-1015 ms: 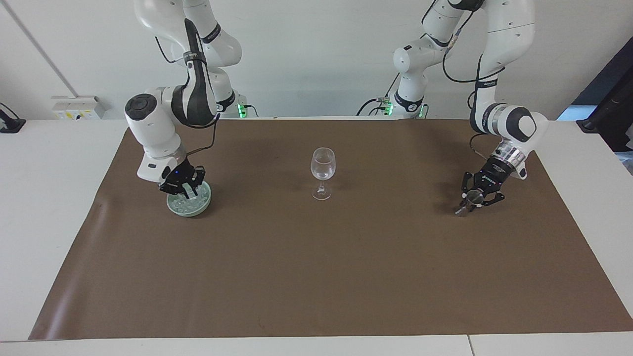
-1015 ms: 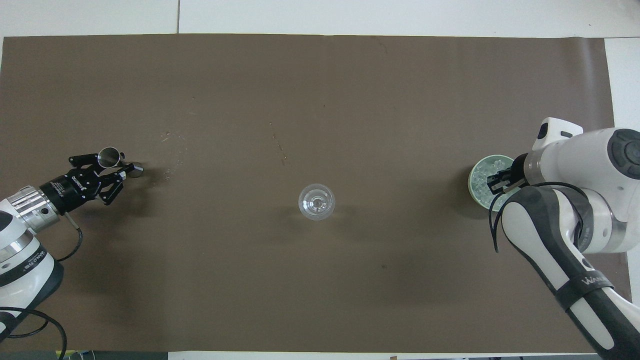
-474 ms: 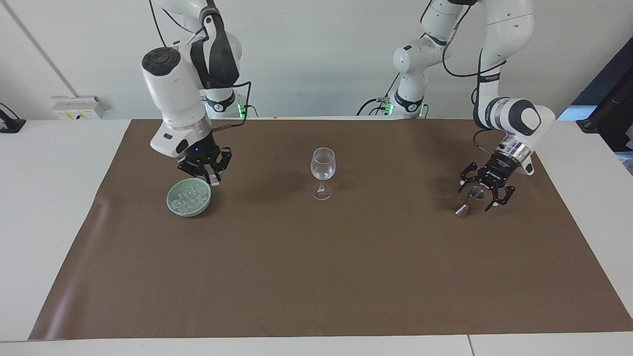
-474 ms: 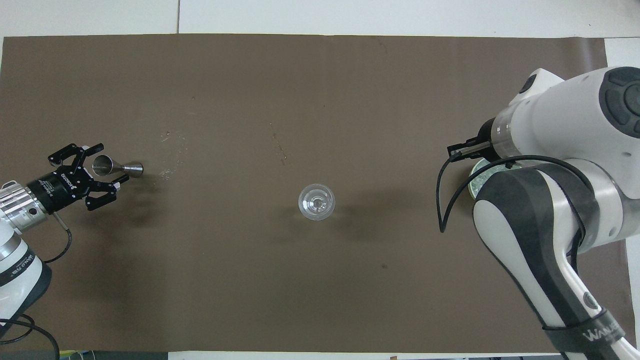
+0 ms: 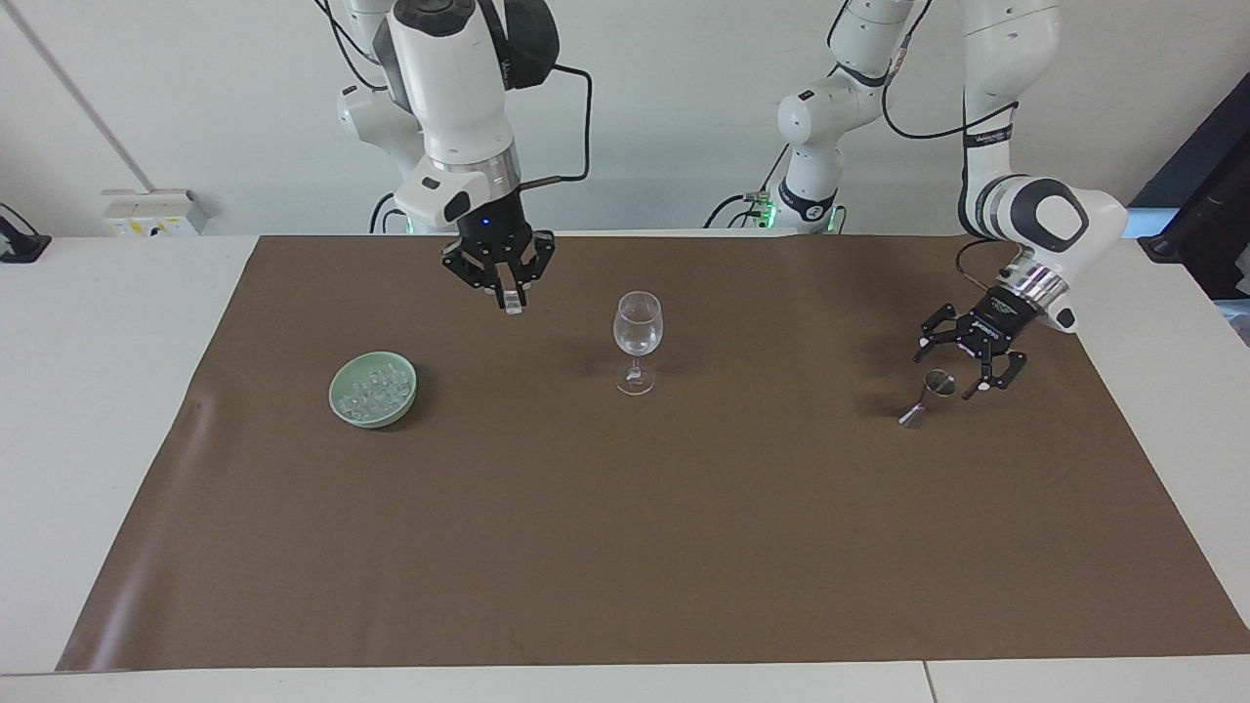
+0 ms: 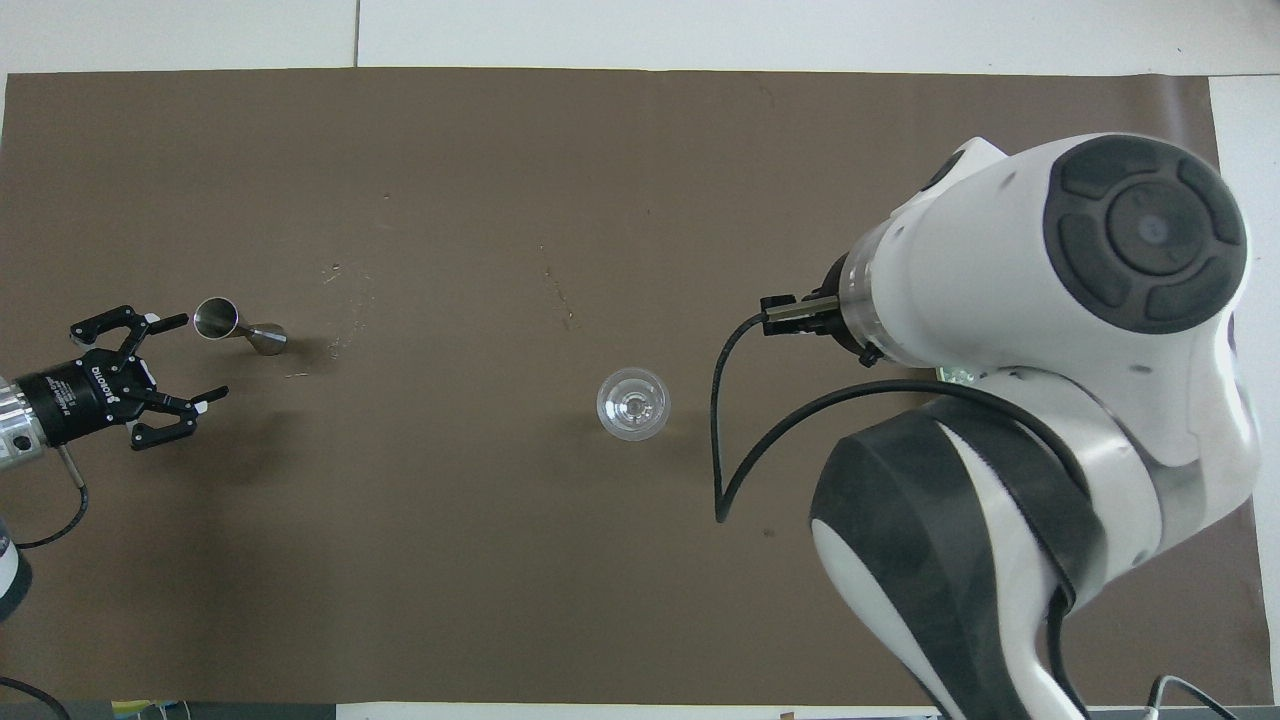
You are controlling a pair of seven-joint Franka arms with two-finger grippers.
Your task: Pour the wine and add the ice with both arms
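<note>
The steel jigger (image 5: 923, 400) stands upright on the brown mat toward the left arm's end, also in the overhead view (image 6: 235, 328). My left gripper (image 5: 959, 369) is open and empty just beside the jigger, apart from it; it also shows in the overhead view (image 6: 203, 357). My right gripper (image 5: 501, 288) is raised over the mat between the bowl and the clear stemmed glass (image 5: 637, 337), shut on one ice cube (image 5: 512, 301). More ice cubes (image 5: 374, 391) lie in the pale green bowl (image 5: 339, 407). In the overhead view the right arm hides most of its own gripper.
The glass (image 6: 633, 403) stands at the mat's middle. The right arm's big wrist (image 6: 1050, 300) covers nearly all of the bowl in the overhead view. The brown mat (image 5: 625, 547) covers most of the white table.
My right gripper rose out of the bowl with an ice cube and swung toward the glass. My left gripper let go of the jigger, opened and drew back from it.
</note>
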